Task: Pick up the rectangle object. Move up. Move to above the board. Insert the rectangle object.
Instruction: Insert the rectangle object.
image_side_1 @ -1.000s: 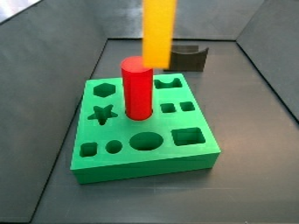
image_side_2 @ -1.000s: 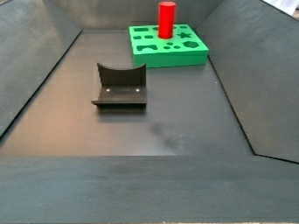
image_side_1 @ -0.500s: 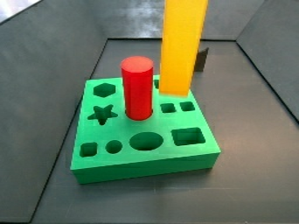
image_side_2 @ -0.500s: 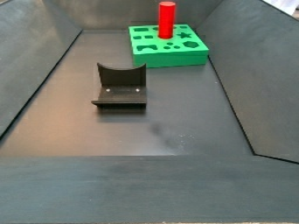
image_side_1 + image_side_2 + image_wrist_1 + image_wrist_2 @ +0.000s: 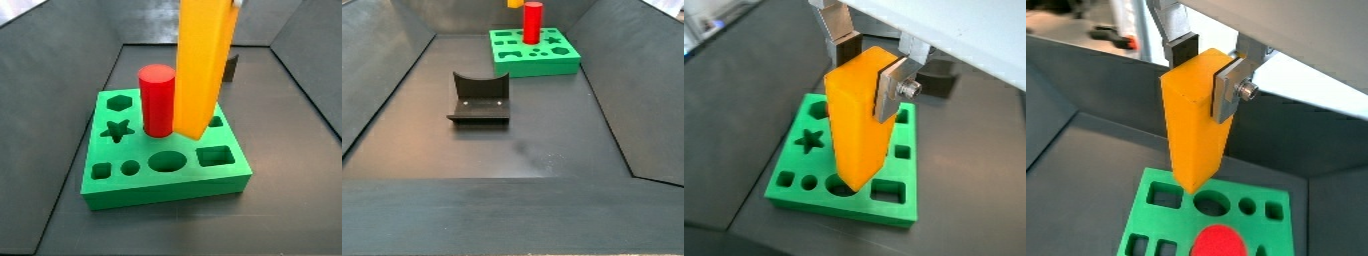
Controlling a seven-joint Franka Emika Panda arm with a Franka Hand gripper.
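The gripper point(image 5: 867, 62) was clamped on the rectangle object point(image 5: 861, 120), its 2 silver fingers point(image 5: 894, 86) pressed flat against opposite faces of the bar near its upper end, as both wrist views showed. The bar hung upright below the gripper point(image 5: 1205, 70), its lower end over the board point(image 5: 796, 160).

In a side view the rectangle object point(image 5: 203, 68) stood tall in front of the board point(image 5: 160, 180), just beside the red cylinder point(image 5: 158, 100), which sat upright in the board. Compared with 0.5 s earlier, the bar's lower end had come lower in that view: it had been level with the cylinder's middle and now reached down near the row of square holes on the board's top. Whether the tip touched the board or hung just above it could not be told. 1.0 s earlier the bar had looked smaller and farther back, near the dark block behind the board.

In a side view from the far end, a small piece of the orange bar point(image 5: 516, 4) now showed at the top edge beside the red cylinder point(image 5: 533, 22), where none had shown before. The board point(image 5: 537, 55) and the fixture point(image 5: 480, 99) on the floor point(image 5: 516, 140) were unchanged, well apart from each other.
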